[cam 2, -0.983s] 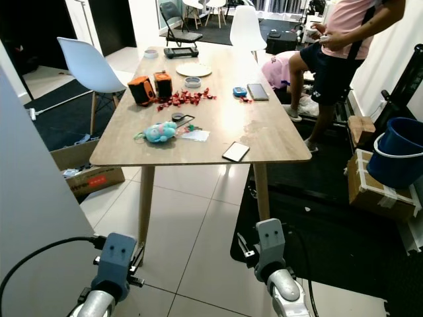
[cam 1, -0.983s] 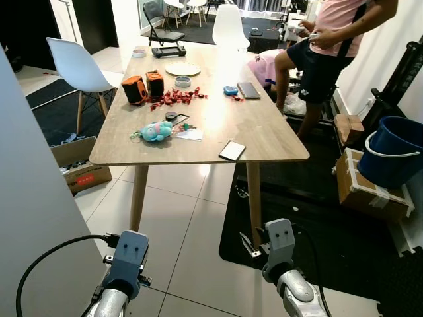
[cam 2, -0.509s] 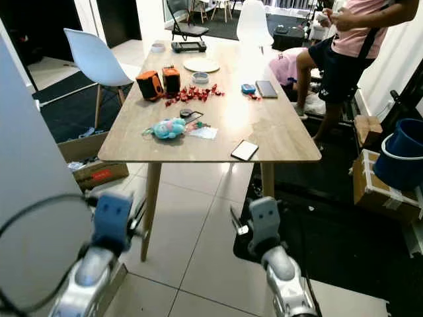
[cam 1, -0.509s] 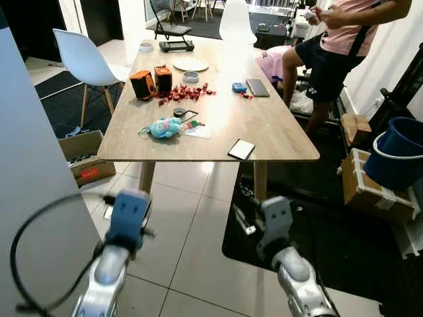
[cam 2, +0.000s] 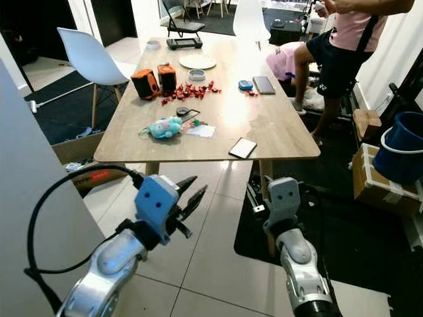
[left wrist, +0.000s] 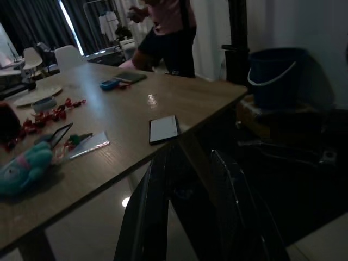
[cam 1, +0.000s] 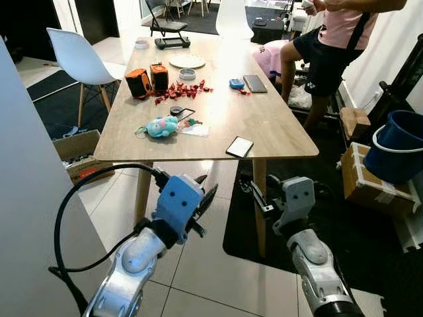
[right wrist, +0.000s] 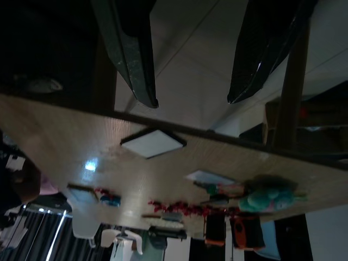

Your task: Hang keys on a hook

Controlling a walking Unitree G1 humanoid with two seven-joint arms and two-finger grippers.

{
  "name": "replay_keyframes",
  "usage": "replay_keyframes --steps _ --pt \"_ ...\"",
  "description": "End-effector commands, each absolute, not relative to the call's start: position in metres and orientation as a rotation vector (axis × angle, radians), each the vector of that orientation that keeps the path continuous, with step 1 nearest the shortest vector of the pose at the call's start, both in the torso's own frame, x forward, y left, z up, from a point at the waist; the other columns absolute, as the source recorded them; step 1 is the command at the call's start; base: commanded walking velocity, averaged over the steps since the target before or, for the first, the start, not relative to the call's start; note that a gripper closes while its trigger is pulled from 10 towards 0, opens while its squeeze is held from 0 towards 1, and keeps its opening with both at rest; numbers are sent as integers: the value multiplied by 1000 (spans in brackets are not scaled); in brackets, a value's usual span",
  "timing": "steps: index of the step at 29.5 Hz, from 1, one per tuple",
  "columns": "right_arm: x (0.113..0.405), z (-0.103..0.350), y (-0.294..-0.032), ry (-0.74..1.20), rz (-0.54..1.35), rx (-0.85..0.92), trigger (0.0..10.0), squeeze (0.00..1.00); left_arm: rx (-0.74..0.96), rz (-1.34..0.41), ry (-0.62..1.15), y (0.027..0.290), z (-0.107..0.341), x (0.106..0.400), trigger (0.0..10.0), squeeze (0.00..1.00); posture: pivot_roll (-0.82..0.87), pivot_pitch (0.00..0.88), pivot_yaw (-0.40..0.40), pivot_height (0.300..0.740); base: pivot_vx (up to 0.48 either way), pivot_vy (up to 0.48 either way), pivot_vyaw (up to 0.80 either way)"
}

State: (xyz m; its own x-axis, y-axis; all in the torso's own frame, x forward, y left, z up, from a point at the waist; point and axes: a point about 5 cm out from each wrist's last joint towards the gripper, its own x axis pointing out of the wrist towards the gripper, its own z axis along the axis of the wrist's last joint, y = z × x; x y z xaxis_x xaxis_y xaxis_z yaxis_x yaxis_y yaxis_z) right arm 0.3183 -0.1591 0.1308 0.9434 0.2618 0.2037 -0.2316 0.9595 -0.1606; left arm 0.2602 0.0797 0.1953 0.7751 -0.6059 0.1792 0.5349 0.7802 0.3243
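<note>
Keys (cam 1: 187, 123) lie on the table (cam 1: 264, 125) beside the teal plush toy (cam 1: 159, 127), ahead and above both grippers. Left gripper (cam 1: 203, 198) fingers spread, empty, roughly under them, so nearer; right gripper (right wrist: 193, 65) also spread, empty.

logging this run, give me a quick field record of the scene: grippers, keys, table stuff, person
left gripper: open, raised before the table's near edge, holds nothing
right gripper: open, raised near the table leg, holds nothing
keys: on the wooden table, beside the teal plush toy
phone: near the table's front edge
red wrappers: scattered mid-table, by two orange speakers
person: standing at the table's far right
hook: cannot be made out
</note>
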Motion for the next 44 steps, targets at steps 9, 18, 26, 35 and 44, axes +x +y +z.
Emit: replay_keyframes --steps 9,18,26,35,44 --pt "316 131 -152 -204 309 -89 10000 0 201 -608 -263 79 204 261 10000 0 106 126 -27 740 0 0 0" --pt "311 141 -133 -215 458 -48 10000 0 354 -618 -127 92 175 262 10000 0 120 111 -21 740 0 0 0" --pt "314 166 -120 -311 398 51 10000 0 349 -425 -93 110 176 277 10000 0 123 97 -18 740 0 0 0" --pt "311 176 -127 -365 373 -30 10000 0 306 -438 -133 112 186 274 10000 0 124 94 -17 740 0 0 0" --pt "309 177 -124 -362 375 -23 10000 0 294 -435 -193 107 191 274 10000 0 123 102 -17 740 184 0 0"
